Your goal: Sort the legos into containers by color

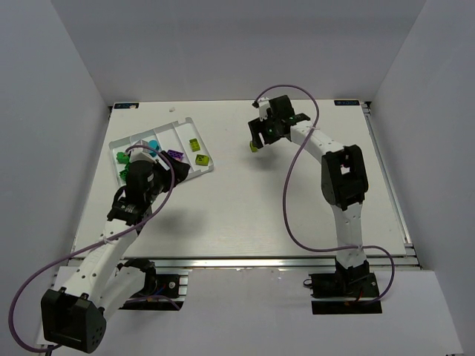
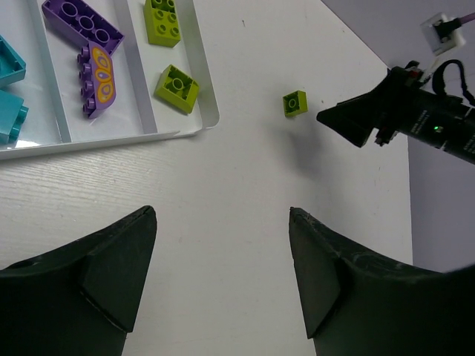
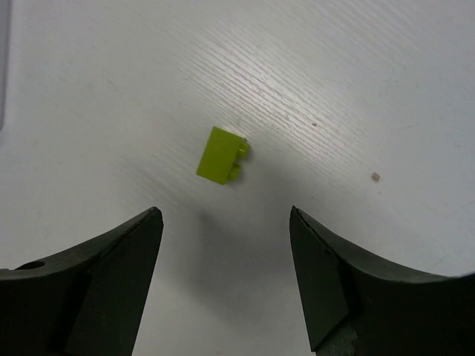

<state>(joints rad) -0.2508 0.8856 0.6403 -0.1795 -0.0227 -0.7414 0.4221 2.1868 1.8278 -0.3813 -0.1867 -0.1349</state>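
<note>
Your right gripper is open with nothing in it. The loose brick lies on the table just ahead of the fingertips, mid-frame in the right wrist view, a little above the gap and roughly centred on it. It is not yet between the jaws.

The brick rests on its side. Its long axis runs nearly up and down the frame, leaning slightly right at the top, and its studs point right, toward the right-hand finger. I judge that a straight advance up the frame would bring it into the gap. The jaws would then close across its short axis, base on one side and studs on the other.

Your left gripper is open and empty too, over bare table below the near corner of the tray. In that view the brick sits upper right of centre, well apart from the left fingers, with the right gripper's tip near it. The right arm is plainly the nearer one.

Counts:
- **On the table:** one brick, yellow-green.
- **Rightmost compartment, upper left of the left wrist frame:** two yellow-green bricks.
- **Next compartment:** two purple bricks.
- **Left edge of that frame:** two cyan bricks, cut off.
- **Tray's left end, top view:** green bricks show there, but the left arm covers part of that end, so you cannot count them fully.
</note>
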